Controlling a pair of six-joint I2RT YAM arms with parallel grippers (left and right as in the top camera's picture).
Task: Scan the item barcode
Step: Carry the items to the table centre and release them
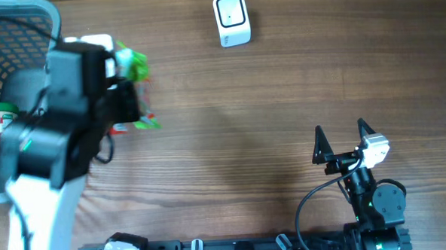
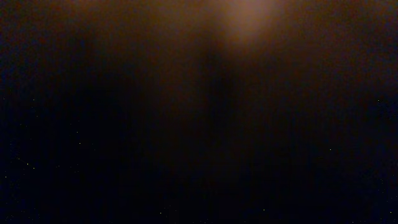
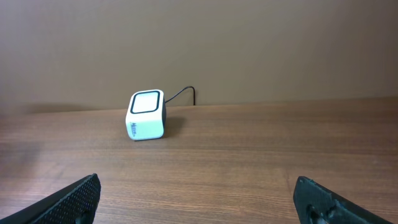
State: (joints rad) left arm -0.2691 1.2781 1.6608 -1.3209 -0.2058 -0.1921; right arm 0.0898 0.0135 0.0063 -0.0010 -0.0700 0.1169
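Item: green-and-white pack (image 1: 134, 66), at the tip of the left tool (image 1: 124, 99), just beside the basket (image 1: 22, 13), well apart from the scanner (image 1: 231, 19).
Left tool: fingers hidden under the arm and its wrist view is dark; cannot tell if it grips the pack.
Right tool (image 1: 340, 141): jaws wide, holding nothing, facing the scanner.
Scanner: white cube at the far side of the desk (image 1: 230, 125), nothing over its window.
Progress: early, by my reckoning; carrying the pack over and showing its barcode remain.
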